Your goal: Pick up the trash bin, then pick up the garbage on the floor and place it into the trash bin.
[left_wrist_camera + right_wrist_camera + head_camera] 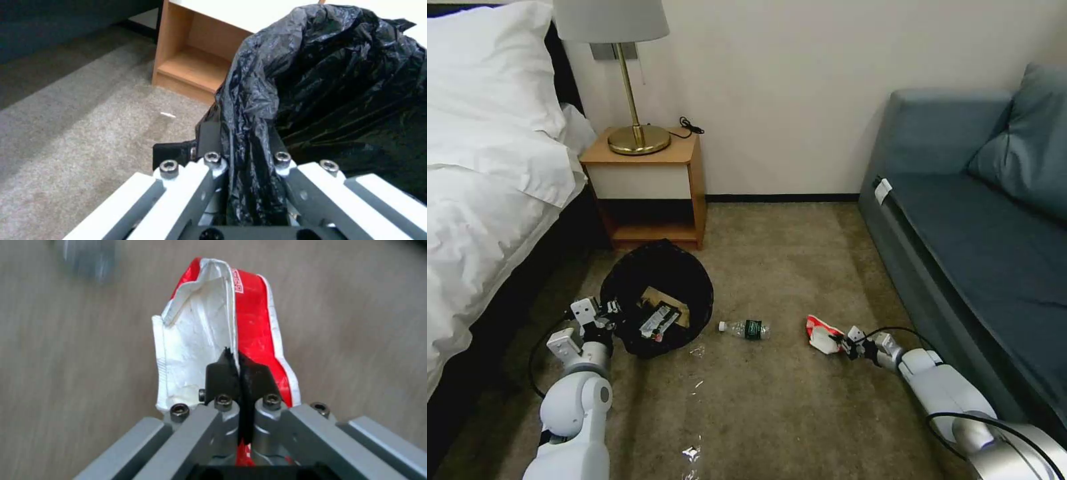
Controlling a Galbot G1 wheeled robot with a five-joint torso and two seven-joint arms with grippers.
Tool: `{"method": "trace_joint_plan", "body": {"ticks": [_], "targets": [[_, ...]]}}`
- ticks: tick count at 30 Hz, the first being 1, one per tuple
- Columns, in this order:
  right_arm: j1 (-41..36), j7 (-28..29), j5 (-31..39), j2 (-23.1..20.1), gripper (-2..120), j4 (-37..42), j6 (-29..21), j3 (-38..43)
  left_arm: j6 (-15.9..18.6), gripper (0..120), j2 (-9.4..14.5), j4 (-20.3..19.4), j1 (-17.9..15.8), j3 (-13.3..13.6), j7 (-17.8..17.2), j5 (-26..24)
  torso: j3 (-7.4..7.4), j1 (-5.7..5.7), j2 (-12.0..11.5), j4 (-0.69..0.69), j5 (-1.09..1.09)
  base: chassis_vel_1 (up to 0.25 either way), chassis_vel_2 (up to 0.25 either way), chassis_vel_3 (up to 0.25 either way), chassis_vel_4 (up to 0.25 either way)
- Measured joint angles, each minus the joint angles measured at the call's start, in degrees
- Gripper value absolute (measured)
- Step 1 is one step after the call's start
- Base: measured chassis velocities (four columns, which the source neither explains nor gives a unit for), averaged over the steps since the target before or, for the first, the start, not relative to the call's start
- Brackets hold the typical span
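Beige carpet ran between a white bed and a blue sofa, with a wooden nightstand (lamp on top) against the far wall. Just beyond the left gripper, the trash bin stood upright, its black liner pinched at the rim between the clenched fingers. Ahead of the right gripper, a red-and-white wrapper was clamped by its edge. Between both claws lay a clear bottle, apart from each.

Bottle between bin and wrapper
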Motion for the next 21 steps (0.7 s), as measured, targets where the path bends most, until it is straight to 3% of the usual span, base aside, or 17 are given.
{"method": "trace_joint_plan", "body": {"ticks": [4, 11, 21], "targets": [[0.07, 0.86, 0.3, 2.49, 0, 3.19, 4.28, 3.6, -0.01, 4, -0.03, 0.61, -0.36, 0.14, -0.01, 0.12, 0.0, 0.0, 0.0, 0.04, 0.02, 0.0, 0.0, 0.0, 0.0], [-0.81, 3.57, 1.28, 3.63, 0, 8.78, 6.47, 4.73, -0.01, 4, -0.08, 1.2, -0.62, 0.19, -0.04, 0.27, 0.0, 0.0, 0.0, 0.01, 0.0, 0.0, 0.0, 0.0, 0.0], [-5.85, 8.73, 6.57, 1.64, 0, 30.4, 5.33, 0.15, -0.03, 4, -0.53, 2.34, -1.39, 0.69, -0.05, 1.09, 0.0, 0.0, 0.0, 0.0, 0.0, 0.0, 0.0, 0.0, 0.0]]}}
